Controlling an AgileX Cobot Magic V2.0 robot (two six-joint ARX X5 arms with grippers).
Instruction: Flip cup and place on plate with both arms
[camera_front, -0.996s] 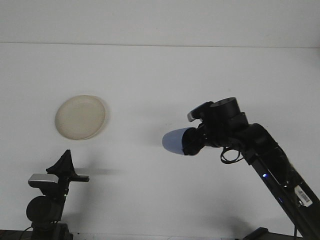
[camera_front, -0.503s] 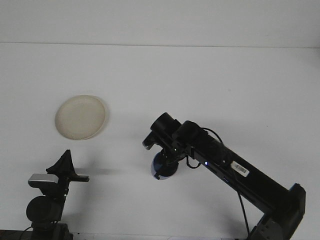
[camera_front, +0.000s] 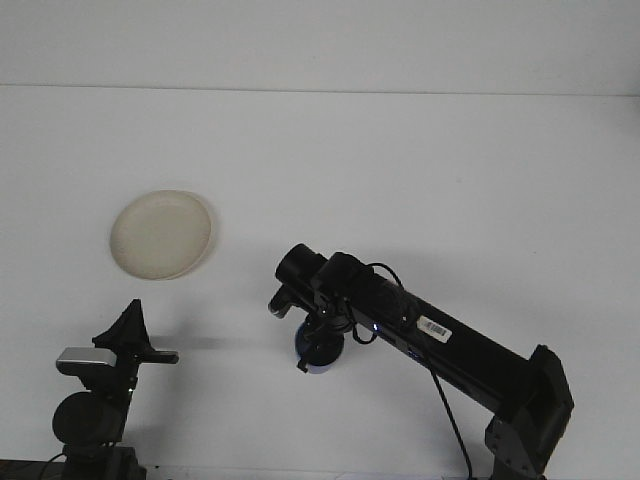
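One cup (camera_front: 318, 352), blue with a smooth rounded body, sits low over the matte white table (camera_front: 400, 170), near the centre front. The right gripper (camera_front: 320, 340), black and angular, points downward and is clamped on the cup. One plate (camera_front: 161, 234), round, shallow and cream-coloured with a raised rim, lies on the table well apart to the left. The left gripper (camera_front: 133, 325), black and wedge-shaped, rests at the lower left; its fingers are pressed together.
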